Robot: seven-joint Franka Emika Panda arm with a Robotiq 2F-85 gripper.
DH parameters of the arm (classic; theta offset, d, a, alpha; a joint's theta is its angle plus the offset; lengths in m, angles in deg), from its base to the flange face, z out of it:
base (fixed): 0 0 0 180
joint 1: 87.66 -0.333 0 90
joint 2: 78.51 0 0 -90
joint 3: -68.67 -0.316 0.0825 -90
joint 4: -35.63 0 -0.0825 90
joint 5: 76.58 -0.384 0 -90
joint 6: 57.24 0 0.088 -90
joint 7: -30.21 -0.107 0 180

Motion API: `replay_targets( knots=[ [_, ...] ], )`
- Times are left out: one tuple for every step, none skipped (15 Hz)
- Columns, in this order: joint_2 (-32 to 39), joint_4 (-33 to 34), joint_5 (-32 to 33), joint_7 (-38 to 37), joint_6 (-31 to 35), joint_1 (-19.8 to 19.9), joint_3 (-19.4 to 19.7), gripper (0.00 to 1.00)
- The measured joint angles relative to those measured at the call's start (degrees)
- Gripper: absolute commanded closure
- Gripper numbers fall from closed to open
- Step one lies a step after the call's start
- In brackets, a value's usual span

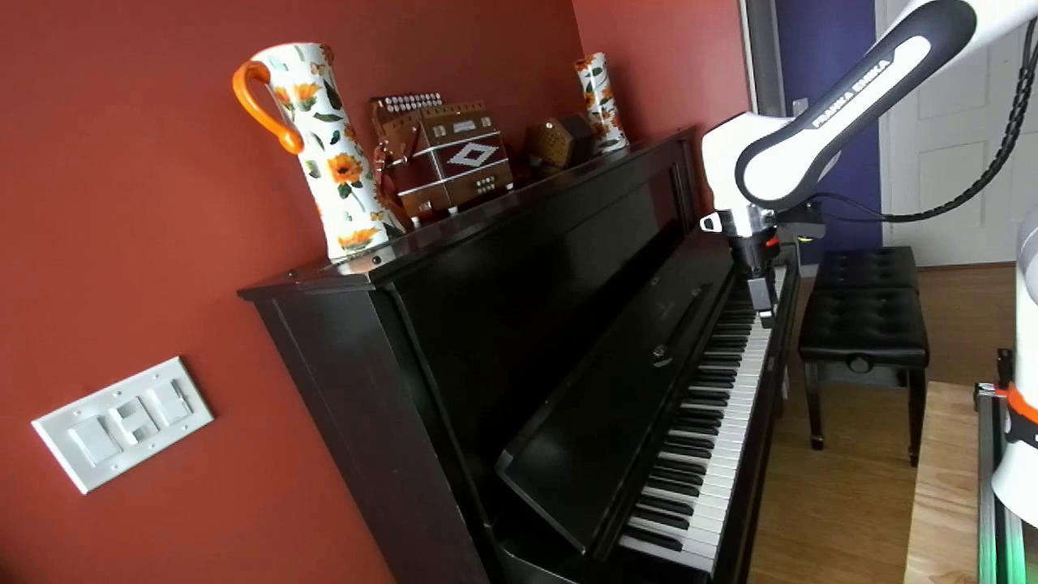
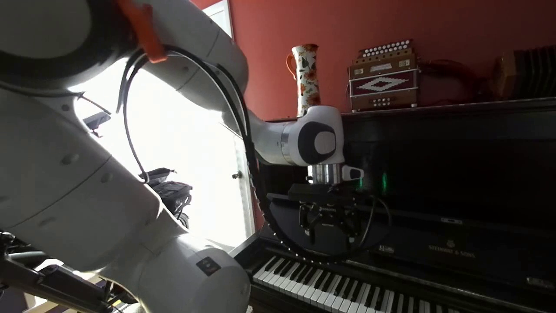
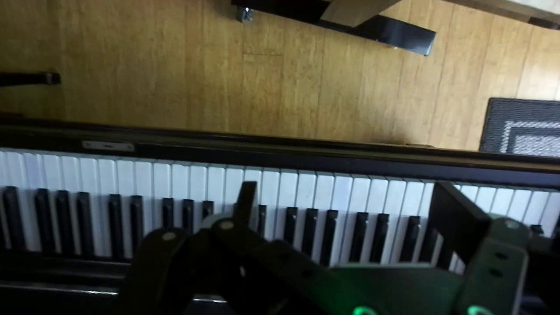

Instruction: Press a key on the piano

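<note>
A white switch plate (image 1: 123, 424) is at the far left, fixed to the red wall (image 1: 146, 195). Next comes the piano (image 1: 503, 268), a black Steinway & Sons upright against that wall, its keyboard (image 1: 689, 478) running lengthwise along its front. On its top edge, left to right, stand a flowered pitcher (image 1: 332, 154) with an orange handle, a button accordion (image 1: 466, 158), a concertina (image 1: 553, 144) and a flowered vase (image 1: 602, 105). All 4 are higher than the gripper (image 1: 765, 316) and well apart from it.

The gripper points down over the keyboard, its 2 fingers (image 3: 245, 203) spread wide. In an exterior view their tips show against the fallboard (image 2: 478, 243), above the keys. A spiral-wrapped cable (image 2: 259, 191) droops beside the gripper there, its loop crossing in front of the fallboard. White and black keys run past the fingers on both sides, bounded by the piano's front rail (image 3: 280, 153).

Further right, near that rail, stands a tufted black bench (image 1: 861, 328). A strip of wood floor (image 1: 819, 503) separates the rail from a wooden tabletop (image 1: 941, 487). The Franka arm (image 1: 835, 122) reaches in from the upper right. At the wrist view's right edge, a dark patterned rug (image 3: 525, 127) lies beyond the rail.
</note>
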Motion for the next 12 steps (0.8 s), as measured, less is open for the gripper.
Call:
replay_targets(
  knots=[
    [2.0, -0.3, -1.9, 2.0, 1.9, -1.5, 0.0, 0.0],
    [3.9, -0.4, -3.6, 4.4, 3.1, -2.7, 0.1, 0.0],
    [5.7, -0.4, -4.8, 6.1, 4.0, -3.6, 0.1, 0.0],
    [6.8, -0.3, -5.2, 6.9, 4.6, -4.0, 0.1, 0.0],
    [7.5, -0.2, -5.3, 7.4, 4.7, -4.1, 0.2, 0.0],
    [7.8, -0.1, -5.3, 7.6, 4.7, -4.1, 0.3, 0.0],
    [7.8, -0.1, -5.3, 7.7, 4.7, -4.1, 0.4, 0.0],
    [7.8, 0.0, -5.3, 7.8, 4.7, -4.1, 0.4, 0.0],
    [7.8, 0.0, -5.3, 7.9, 4.7, -4.1, 0.5, 0.0],
    [7.8, 0.0, -5.3, 7.9, 4.7, -4.1, 0.5, 0.0],
    [7.8, 0.1, -5.3, 7.9, 4.7, -4.0, 0.3, 0.0],
    [7.8, 0.1, -5.3, 7.9, 4.8, -3.8, 0.2, 0.0]
  ],
)
